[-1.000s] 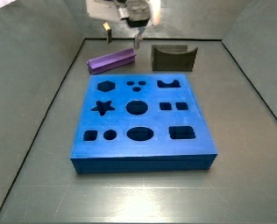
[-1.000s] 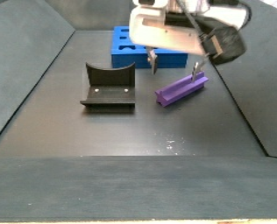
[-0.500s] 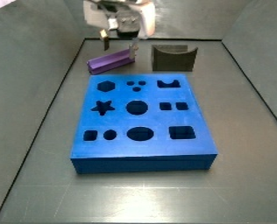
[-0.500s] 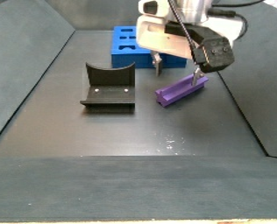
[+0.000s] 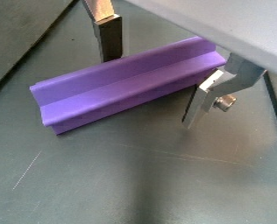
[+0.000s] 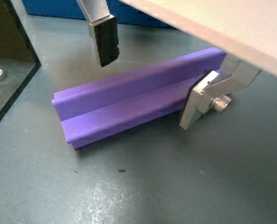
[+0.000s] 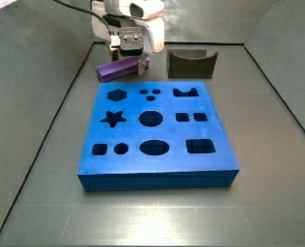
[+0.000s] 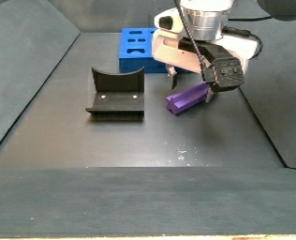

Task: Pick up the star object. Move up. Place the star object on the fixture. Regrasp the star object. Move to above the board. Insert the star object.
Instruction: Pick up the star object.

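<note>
Star object (image 5: 129,83) lies flat on the dark floor (image 7: 40,145), at 11 o'clock off the board (image 7: 155,135) in a side view, fixture (image 7: 191,64) just to its right. Nothing blocks it. Hand (image 6: 152,74) low over the bar, fingers (image 6: 104,39) spread wide either side (both wrist views), gripping nothing. Compared with a second ago, the hand has dropped to straddle the bar; bar, board, fixture unmoved.
</note>
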You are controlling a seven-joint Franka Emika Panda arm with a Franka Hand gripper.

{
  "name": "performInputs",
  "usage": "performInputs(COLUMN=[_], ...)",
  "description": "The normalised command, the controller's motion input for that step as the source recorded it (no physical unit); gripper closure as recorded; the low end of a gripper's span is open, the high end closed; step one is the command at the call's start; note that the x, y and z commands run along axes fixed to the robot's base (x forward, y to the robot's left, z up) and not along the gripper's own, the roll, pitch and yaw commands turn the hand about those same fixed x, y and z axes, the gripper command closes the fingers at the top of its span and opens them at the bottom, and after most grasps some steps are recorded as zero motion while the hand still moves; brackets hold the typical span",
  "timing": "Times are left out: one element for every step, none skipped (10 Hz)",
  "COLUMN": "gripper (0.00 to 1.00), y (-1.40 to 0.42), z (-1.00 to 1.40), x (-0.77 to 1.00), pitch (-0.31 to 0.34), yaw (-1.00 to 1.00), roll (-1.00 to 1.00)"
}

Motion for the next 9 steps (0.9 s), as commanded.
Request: performInputs(gripper=[1.0,1.0,1.0,1.0,1.0,1.0,1.0,1.0,1.0], y=[0.0,0.0,0.0,0.0,0.0,0.0,0.0,0.0,0.0], z=[0.0,0.0,0.0,0.0,0.0,0.0,0.0,0.0,0.0], x=[0.0,0.02,0.0,0.0,0.0,0.0,0.0,0.0,0.0], pitch=[0.0,0.089,0.0,0.0,0.0,0.0,0.0,0.0,0.0], yaw=[0.0,0.0,0.0,0.0,0.0,0.0,0.0,0.0,0.0], roll=[0.0,0.01,0.0,0.0,0.0,0.0,0.0,0.0,0.0])
